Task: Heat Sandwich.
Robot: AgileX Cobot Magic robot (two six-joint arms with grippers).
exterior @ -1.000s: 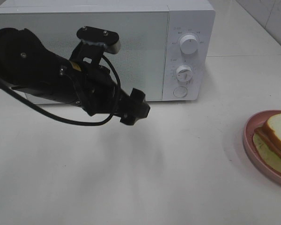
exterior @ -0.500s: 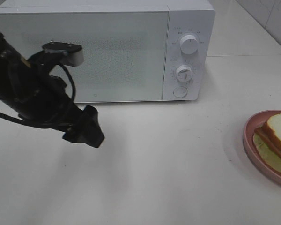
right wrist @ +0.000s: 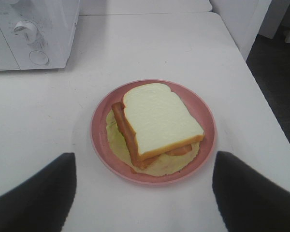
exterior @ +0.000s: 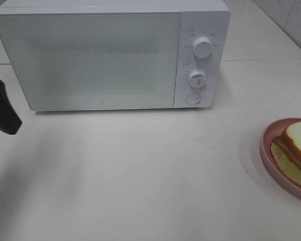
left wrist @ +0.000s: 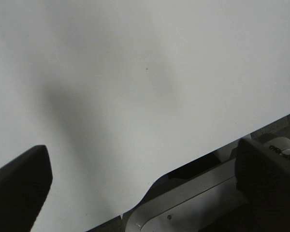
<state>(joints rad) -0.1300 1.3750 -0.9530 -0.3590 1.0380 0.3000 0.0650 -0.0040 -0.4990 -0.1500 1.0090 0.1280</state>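
Where frame cuts off, sandwich (exterior: 297, 146) half-hidden; left pincer (exterior: 1, 108) barely visible.

A kitchen-style test setup: a white microwave (exterior: 110, 55) with two dials stands at the back of a plain white table (exterior: 150, 170), pale wall tiles show in the upper right corner.

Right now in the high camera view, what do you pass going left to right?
Left arm's black tip at the left edge → microwave door → microwave dials → pink plate → sandwich.
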